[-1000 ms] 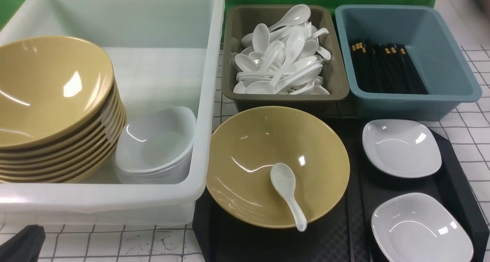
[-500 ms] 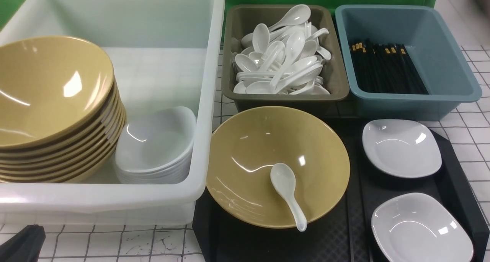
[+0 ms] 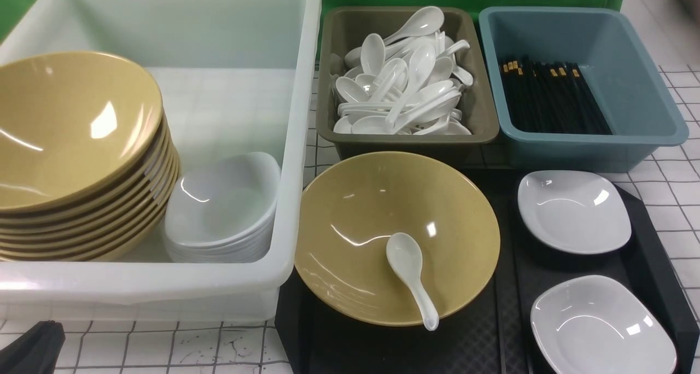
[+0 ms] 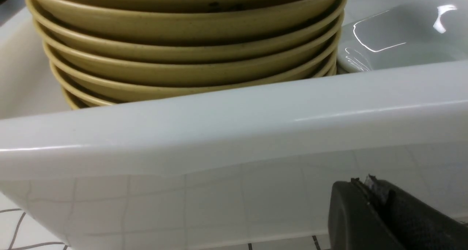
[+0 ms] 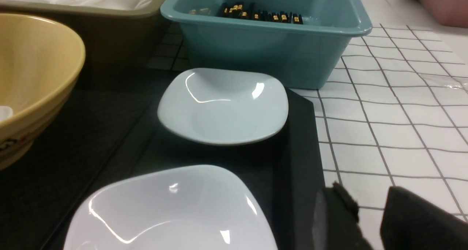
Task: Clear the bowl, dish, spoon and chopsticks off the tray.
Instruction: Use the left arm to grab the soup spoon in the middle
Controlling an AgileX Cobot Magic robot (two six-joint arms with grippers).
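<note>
The mustard-yellow bowl (image 3: 361, 210) sits on the left part of the black tray (image 3: 492, 330), with the white spoon (image 3: 411, 275) lying inside it, handle over the near rim. Two white dishes (image 3: 573, 210) (image 3: 601, 325) rest on the tray's right side. Black chopsticks (image 3: 552, 98) lie in the blue tub; none show on the tray. My left gripper (image 4: 362, 182) is shut and empty, low beside the white tub's near wall. My right gripper (image 5: 365, 195) stands open with nothing between its fingers, over the checked cloth just off the tray's right edge (image 5: 299, 151), near the closer dish (image 5: 172, 213).
A large white tub (image 3: 298, 144) at the left holds a stack of yellow bowls (image 3: 71, 144) and a stack of white dishes (image 3: 224, 204). Behind the tray stand an olive tub (image 3: 404, 140) full of white spoons and the blue tub (image 3: 629, 79).
</note>
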